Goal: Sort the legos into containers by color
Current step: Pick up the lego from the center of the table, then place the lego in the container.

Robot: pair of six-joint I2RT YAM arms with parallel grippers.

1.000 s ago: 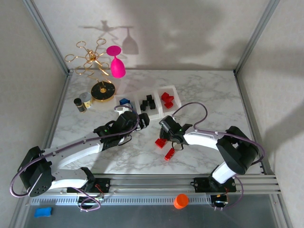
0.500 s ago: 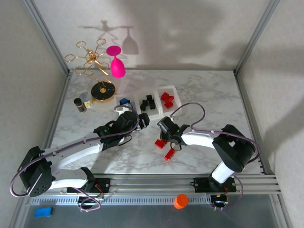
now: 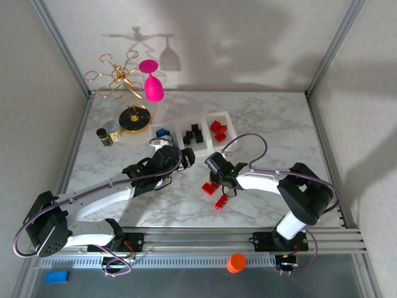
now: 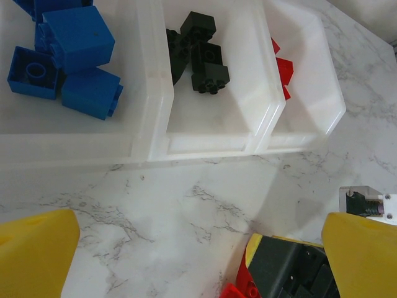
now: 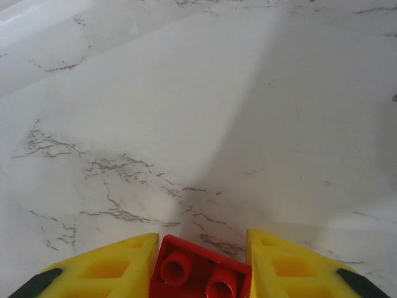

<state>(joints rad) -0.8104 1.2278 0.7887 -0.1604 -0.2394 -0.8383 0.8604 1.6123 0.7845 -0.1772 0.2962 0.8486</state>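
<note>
Right wrist camera first: the right pincer (image 5: 201, 242) has its two yellow fingers (image 5: 105, 267) closed against either side of a red lego (image 5: 200, 274). The brick sits studs-up on the marble table (image 5: 186, 124), gripped between them. Ahead of this pincer there is bare marble. Seen from above, a second red lego (image 3: 221, 201) lies on the table just behind it, toward its own arm's base.

The left pincer (image 4: 198, 248) is spread wide with nothing between its fingers, over bare marble just short of the containers (image 4: 152, 93) — three joined white compartments in a row directly ahead of it. Blue legos (image 4: 80, 43) lie in the compartment ahead and to its left. Black legos (image 4: 201, 59) are in the middle one straight ahead, and red legos (image 4: 282, 68) show in the one ahead and to its right. The right pincer and its brick sit close by at the left pincer's right.
</note>
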